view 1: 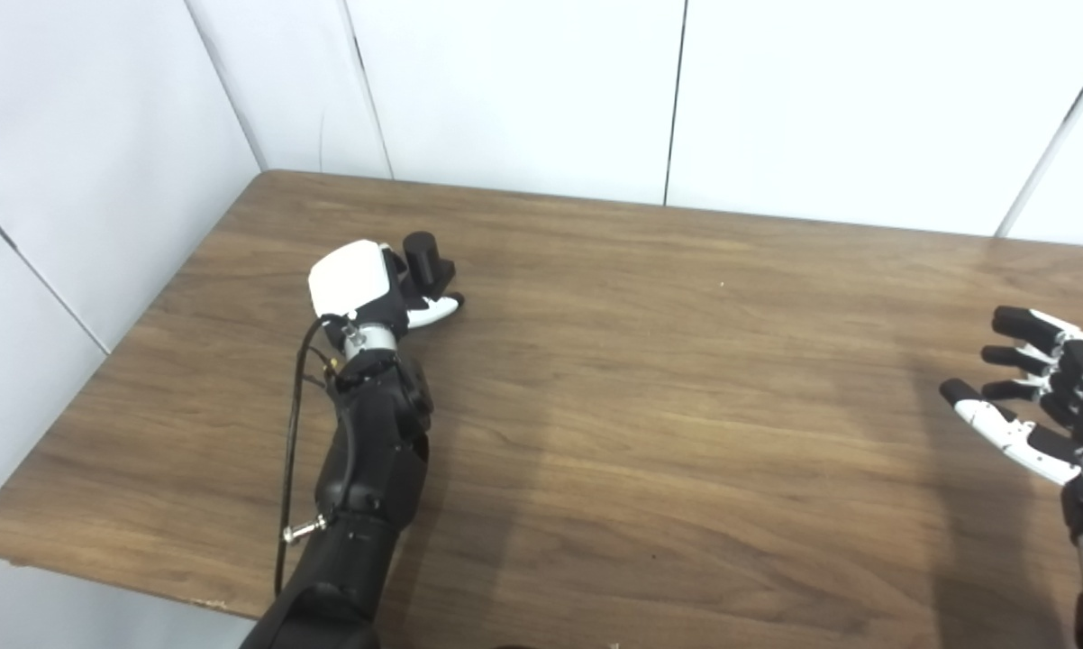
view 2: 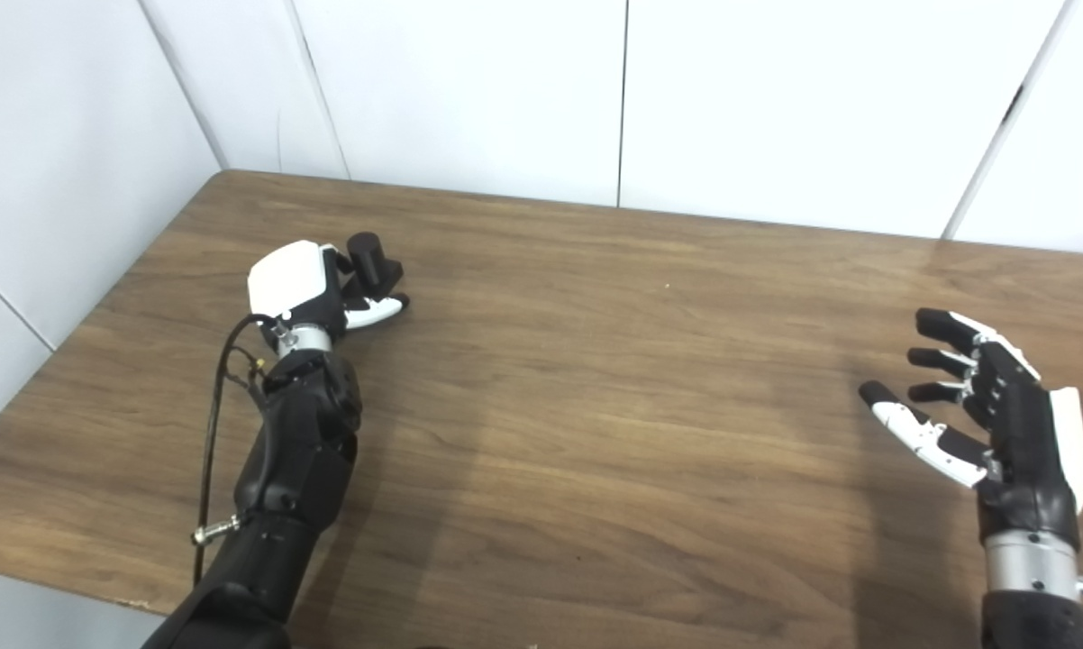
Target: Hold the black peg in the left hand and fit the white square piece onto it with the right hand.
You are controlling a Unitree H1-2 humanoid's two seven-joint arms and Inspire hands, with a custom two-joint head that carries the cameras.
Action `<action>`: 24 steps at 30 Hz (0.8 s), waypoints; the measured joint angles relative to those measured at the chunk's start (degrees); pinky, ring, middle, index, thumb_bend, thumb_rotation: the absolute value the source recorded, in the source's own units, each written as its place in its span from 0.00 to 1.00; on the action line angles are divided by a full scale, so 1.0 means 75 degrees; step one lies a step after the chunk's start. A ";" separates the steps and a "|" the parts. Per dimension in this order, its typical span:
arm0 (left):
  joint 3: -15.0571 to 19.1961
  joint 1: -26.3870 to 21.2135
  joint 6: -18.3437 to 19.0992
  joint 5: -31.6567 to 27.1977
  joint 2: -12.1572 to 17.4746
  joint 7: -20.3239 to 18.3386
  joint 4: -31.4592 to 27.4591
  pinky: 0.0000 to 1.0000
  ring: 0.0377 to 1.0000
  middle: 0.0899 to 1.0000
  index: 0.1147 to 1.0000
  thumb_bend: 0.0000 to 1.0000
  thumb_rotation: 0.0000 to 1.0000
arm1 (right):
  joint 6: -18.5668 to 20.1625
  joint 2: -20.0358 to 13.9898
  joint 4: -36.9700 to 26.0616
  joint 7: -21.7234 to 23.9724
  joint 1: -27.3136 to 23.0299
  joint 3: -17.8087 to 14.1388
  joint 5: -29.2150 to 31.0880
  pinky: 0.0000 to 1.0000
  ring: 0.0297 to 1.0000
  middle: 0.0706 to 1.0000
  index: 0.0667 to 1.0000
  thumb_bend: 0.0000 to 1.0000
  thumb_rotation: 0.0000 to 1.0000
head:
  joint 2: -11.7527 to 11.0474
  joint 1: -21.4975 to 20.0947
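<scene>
The black peg stands upright at the left back of the wooden table. My left hand is part open beside its lower part, and the peg's top sticks out above the fingers; it also shows in the right eye view. My right hand is open and empty, fingers spread, above the table's right side, far from the peg. No white square piece shows in either view; the white patch at the left is the back of my left hand.
White wall panels stand behind the table and along its left side. The table's near edge runs at the lower left. A black cable runs along my left forearm.
</scene>
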 measured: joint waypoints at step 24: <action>-0.0839 -0.0360 -0.0125 -0.0826 0.0318 0.1455 0.0747 0.80 0.80 0.77 0.42 0.51 0.09 | -0.0001 -0.0007 -0.0149 0.0001 0.0086 -0.0005 -0.0125 0.55 0.69 0.75 0.72 0.47 0.07 | 0.0059 0.0047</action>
